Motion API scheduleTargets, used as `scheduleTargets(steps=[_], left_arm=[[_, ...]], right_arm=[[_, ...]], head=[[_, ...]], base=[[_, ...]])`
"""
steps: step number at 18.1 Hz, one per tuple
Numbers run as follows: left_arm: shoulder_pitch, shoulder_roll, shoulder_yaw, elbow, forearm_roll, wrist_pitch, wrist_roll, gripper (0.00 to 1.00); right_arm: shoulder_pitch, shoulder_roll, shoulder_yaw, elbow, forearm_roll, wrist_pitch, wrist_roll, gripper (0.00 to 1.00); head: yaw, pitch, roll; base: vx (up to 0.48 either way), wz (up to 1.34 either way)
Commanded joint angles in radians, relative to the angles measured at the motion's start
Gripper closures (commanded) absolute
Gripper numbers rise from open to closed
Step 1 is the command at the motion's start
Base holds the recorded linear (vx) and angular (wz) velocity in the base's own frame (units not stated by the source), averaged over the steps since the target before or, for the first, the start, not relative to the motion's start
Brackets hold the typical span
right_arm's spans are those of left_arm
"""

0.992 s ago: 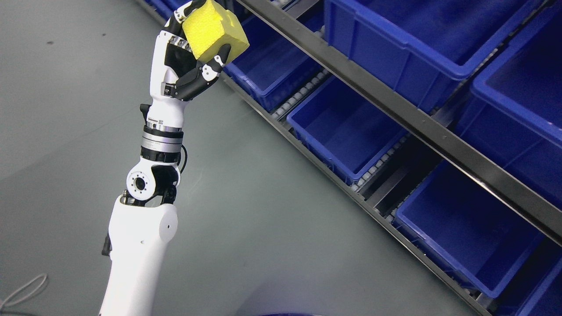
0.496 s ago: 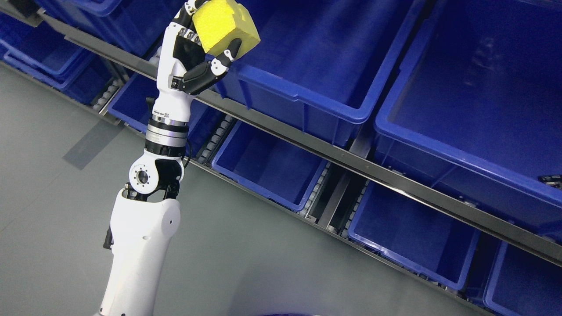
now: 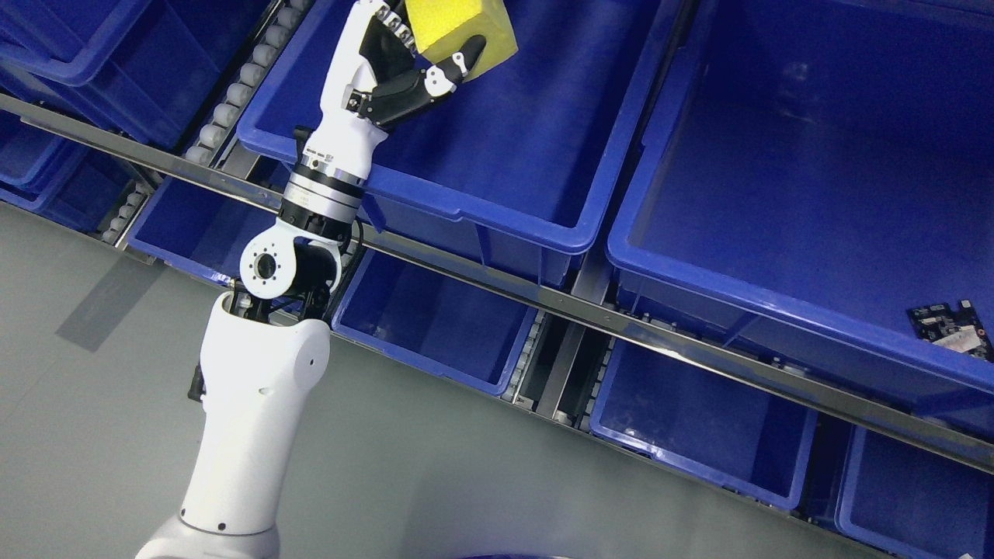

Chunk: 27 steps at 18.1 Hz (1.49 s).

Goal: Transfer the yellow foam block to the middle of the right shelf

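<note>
A yellow foam block (image 3: 464, 28) sits in my left hand (image 3: 415, 58) at the top of the head view, partly cut off by the picture's upper edge. The hand's black and white fingers are curled around the block, thumb (image 3: 450, 68) across its near face. The hand and block are raised over a large blue bin (image 3: 497, 206) on the shelf's middle row, above the bin's left half. My left arm rises from the lower left past the bin's front rim. My right arm does not show.
A second large blue bin (image 3: 745, 279) stands to the right, with a small circuit board (image 3: 951, 330) in its right end. A metal shelf rail (image 3: 621, 322) runs below. Smaller blue bins (image 3: 443, 365) fill the lower row. More bins lie at the upper left, grey floor below.
The whole picture has shifted as the camera turned toward the shelf. My left hand, still holding the block, has gone from beside the shelf to over the middle-row bin.
</note>
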Motion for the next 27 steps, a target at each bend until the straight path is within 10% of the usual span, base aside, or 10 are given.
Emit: scheduleTargets(steps=[1, 12, 27], left_arm=[[-0.022, 0.017, -0.080, -0.024, -0.002, 0.018, 0.000, 0.41], [-0.035, 0.017, -0.028, -0.040, -0.005, 0.009, 0.013, 0.03], [0.032, 0.017, 0.212, -0.037, -0.114, 0.080, 0.099, 0.00]], right_arm=[[0.024, -0.017, -0.012, -0.017, 0.003, -0.001, 0.000, 0.00], [0.024, -0.017, -0.012, -0.017, 0.003, -0.001, 0.000, 0.00], [0.024, -0.017, -0.012, -0.017, 0.003, -0.001, 0.000, 0.00]], head=[[0.0000, 0.000, 0.000], [0.0000, 0.000, 0.000], [0.0000, 0.000, 0.000]], base=[[0.000, 0.00], [-0.002, 0.01], [0.000, 0.00]])
